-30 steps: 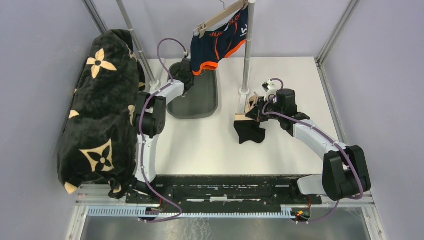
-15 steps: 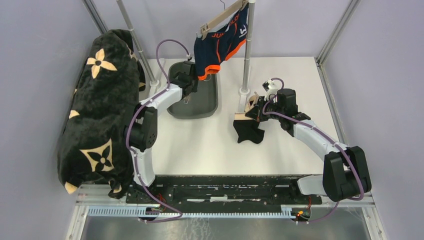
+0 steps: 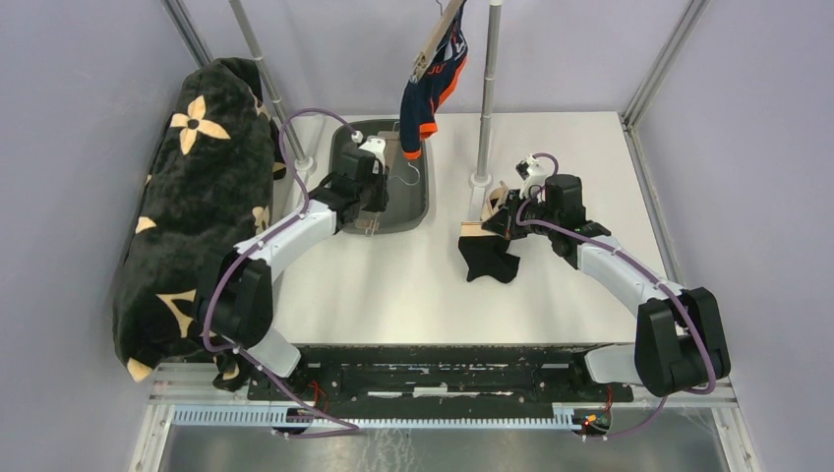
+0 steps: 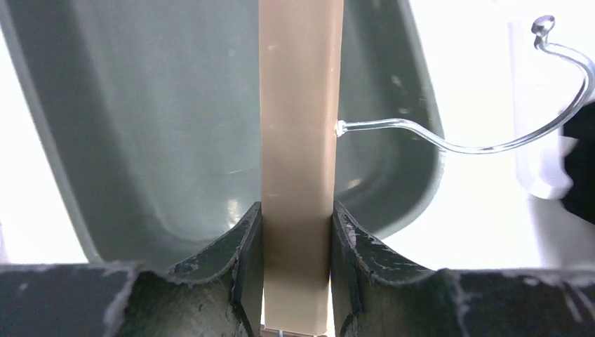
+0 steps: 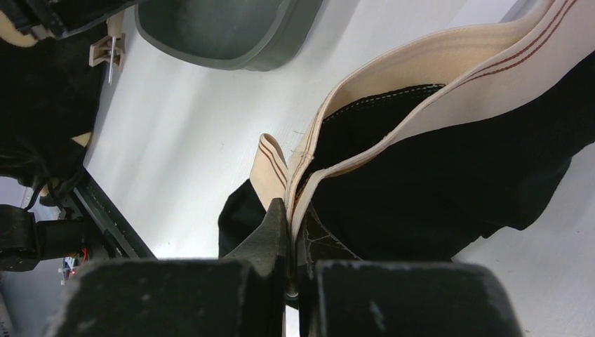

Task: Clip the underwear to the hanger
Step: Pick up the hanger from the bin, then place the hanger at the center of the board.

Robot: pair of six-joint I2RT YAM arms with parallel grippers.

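Observation:
My left gripper (image 3: pixel 380 183) is over the grey tray (image 3: pixel 346 211) and is shut on the wooden bar of a hanger (image 3: pixel 393 163). In the left wrist view the bar (image 4: pixel 300 126) runs up between the jaws (image 4: pixel 297 232), and its wire hook (image 4: pixel 491 144) curves off to the right. My right gripper (image 3: pixel 496 224) is shut on the cream waistband of the black underwear (image 3: pixel 489 261), which droops onto the table. In the right wrist view the waistband (image 5: pixel 393 91) is pinched between the fingers (image 5: pixel 293 235), with the black cloth (image 5: pixel 435 196) beyond.
A second wooden hanger with navy and orange underwear (image 3: pixel 430 79) hangs from the rail next to the upright pole (image 3: pixel 484 108). A black plush blanket with tan flowers (image 3: pixel 197 216) is draped at the left. The tray edge (image 5: pixel 231 42) shows in the right wrist view.
My left arm has risen and drawn back, still gripping a wooden hanger. The hanging underwear has swung edge-on. The right arm has not moved.

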